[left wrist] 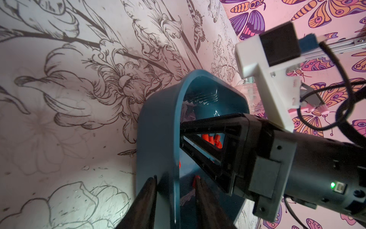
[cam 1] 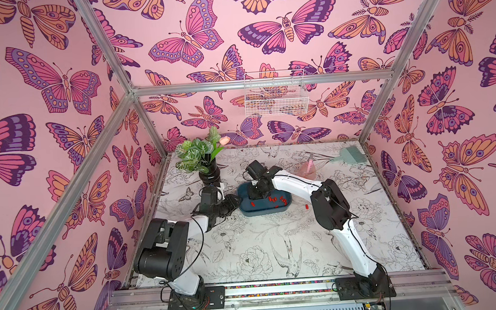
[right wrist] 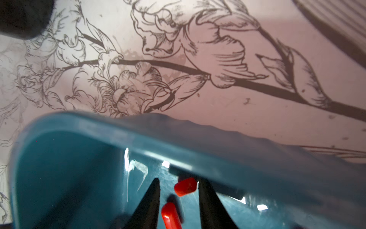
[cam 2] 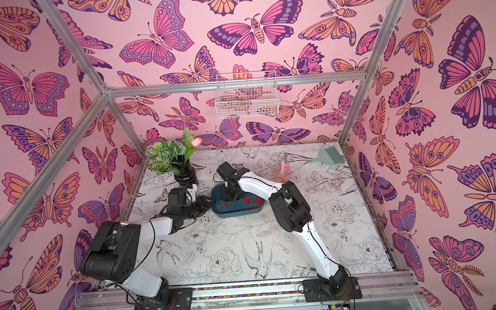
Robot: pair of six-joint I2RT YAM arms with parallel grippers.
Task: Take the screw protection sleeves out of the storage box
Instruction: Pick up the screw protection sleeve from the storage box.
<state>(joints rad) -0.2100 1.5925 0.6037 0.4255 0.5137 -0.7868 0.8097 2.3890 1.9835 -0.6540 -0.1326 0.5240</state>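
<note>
- Red sleeve (right wrist: 185, 187) lying inside right tool (right wrist: 178, 181), jaws parted.
- Worth centring on it, staying off box (right wrist: 99, 126) wall.
- Left tool (left wrist: 176, 178) straddling box rim; clamp unclear.

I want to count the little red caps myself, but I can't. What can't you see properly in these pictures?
- Number of sleeves: tiny in both top views, and the right arm covers part of the storage box.
- Left pincer: straddles the box wall in the left wrist view; whether it squeezes is unclear.
- Right pincer: open around a sleeve cut off by the right wrist picture's edge.
- Wire basket contents: too small.
</note>
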